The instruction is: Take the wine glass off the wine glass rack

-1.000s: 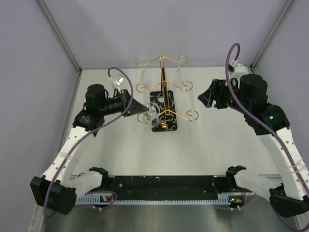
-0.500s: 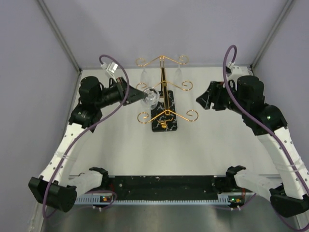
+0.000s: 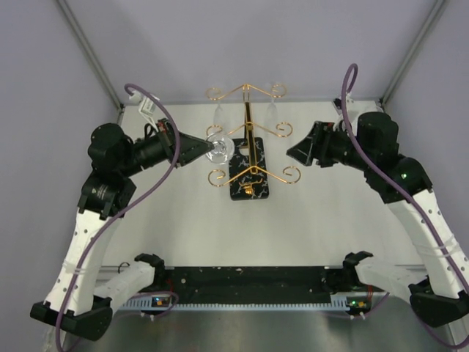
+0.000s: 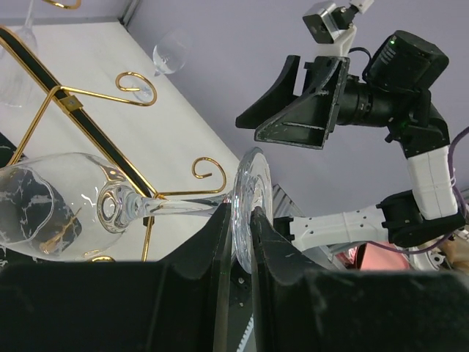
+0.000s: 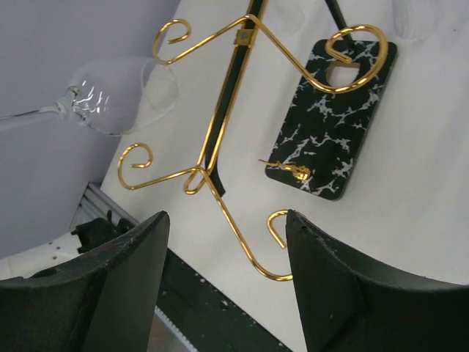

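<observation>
- Since a second ago the left arm has been pulling back toward the left wall, and the wine glass [image 3: 219, 149] is travelling with it, away from the front of the marble-look base [image 3: 248, 180] and up beside the rack's middle left scroll
- The left gripper [image 3: 204, 149] is clamping the glass by its round foot, its two dark fingers [image 4: 218, 242] closed nearly together on either face of the disc
- The wine glass [image 4: 110, 213] is upside down in the air, stem upright, bowl pointing down and foot up in the left gripper
- The wine glass rack [image 3: 249, 132] is standing upright on the white table [image 3: 183, 220], between the two arms
- From the right wrist the bowl [image 5: 121, 92] is showing just left of the gold scroll ends; whether glass and wire are touching, I cannot tell
- The right gripper [image 3: 294, 152] is hanging in the air to the right of the rack, jaws spread wide and holding nothing, with its fingers [image 5: 117, 293] framing the gold arms and the base [image 5: 330, 125] below
- Another glass [image 4: 172, 53] is hanging from the far end of the rack
</observation>
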`<action>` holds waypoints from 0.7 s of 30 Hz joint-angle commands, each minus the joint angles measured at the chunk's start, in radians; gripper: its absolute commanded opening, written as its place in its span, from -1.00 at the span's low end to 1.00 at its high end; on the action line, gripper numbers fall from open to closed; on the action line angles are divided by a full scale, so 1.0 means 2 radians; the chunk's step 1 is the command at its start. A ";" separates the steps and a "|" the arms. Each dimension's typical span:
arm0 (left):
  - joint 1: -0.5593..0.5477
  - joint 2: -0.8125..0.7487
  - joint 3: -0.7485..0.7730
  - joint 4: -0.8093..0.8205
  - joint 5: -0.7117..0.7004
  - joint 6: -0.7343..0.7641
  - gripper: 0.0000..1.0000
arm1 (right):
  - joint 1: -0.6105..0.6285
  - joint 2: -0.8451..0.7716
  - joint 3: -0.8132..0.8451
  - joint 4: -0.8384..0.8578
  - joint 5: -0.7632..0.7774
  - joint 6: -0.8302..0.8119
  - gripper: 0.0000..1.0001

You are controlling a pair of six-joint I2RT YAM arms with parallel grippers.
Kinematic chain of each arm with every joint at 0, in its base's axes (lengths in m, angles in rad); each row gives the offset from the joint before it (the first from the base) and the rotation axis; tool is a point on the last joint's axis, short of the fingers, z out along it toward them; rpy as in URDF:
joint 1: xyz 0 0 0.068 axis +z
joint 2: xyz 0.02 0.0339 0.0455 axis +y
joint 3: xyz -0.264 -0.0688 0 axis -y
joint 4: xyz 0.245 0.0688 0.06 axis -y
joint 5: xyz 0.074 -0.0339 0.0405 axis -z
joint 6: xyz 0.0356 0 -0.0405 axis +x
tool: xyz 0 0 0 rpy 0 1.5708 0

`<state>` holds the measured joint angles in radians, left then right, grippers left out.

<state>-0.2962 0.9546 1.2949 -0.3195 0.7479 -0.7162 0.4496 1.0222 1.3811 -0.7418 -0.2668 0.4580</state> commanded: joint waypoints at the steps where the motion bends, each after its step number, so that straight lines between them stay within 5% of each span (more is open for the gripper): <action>1: 0.001 -0.032 0.002 0.062 0.026 0.027 -1.00 | 0.008 0.007 0.017 0.058 -0.093 0.050 0.30; 12: -0.001 -0.083 -0.064 0.234 0.124 0.030 -1.00 | 0.044 0.010 0.003 0.177 -0.194 0.219 0.31; 21: -0.010 -0.110 -0.107 0.308 0.136 0.066 -1.00 | 0.075 0.007 -0.061 0.296 -0.160 0.357 0.30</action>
<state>-0.3054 0.7700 1.0821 0.1230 1.0134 -0.6640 0.5865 1.0542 1.3258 -0.3260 -0.6056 0.9985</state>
